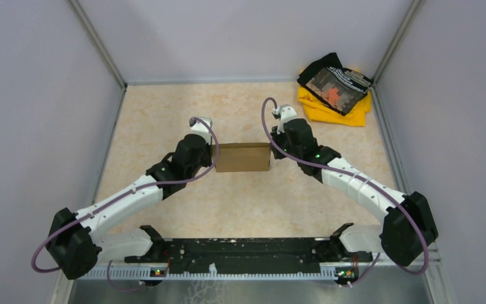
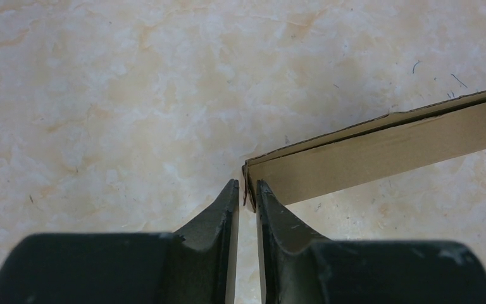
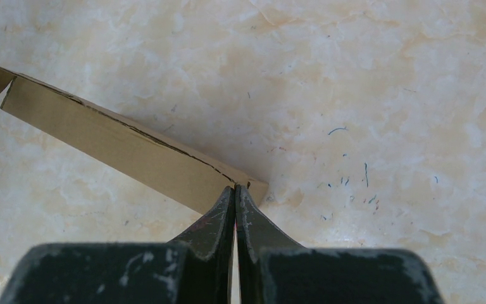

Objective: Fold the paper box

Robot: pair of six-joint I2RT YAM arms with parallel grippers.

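The paper box (image 1: 243, 157), plain brown cardboard, stands folded in the middle of the table between both arms. My left gripper (image 1: 214, 158) is at its left end. In the left wrist view the fingers (image 2: 247, 185) stand a narrow gap apart, with the box's (image 2: 386, 149) end edge caught between the tips. My right gripper (image 1: 272, 155) is at the box's right end. In the right wrist view its jaws (image 3: 235, 188) are pressed together on the thin cardboard edge of the box's end, pinching it at the tips.
A yellow and black cloth pile (image 1: 335, 88) lies at the back right corner. Grey walls enclose the table on three sides. The arm bases and a black rail (image 1: 247, 250) run along the near edge.
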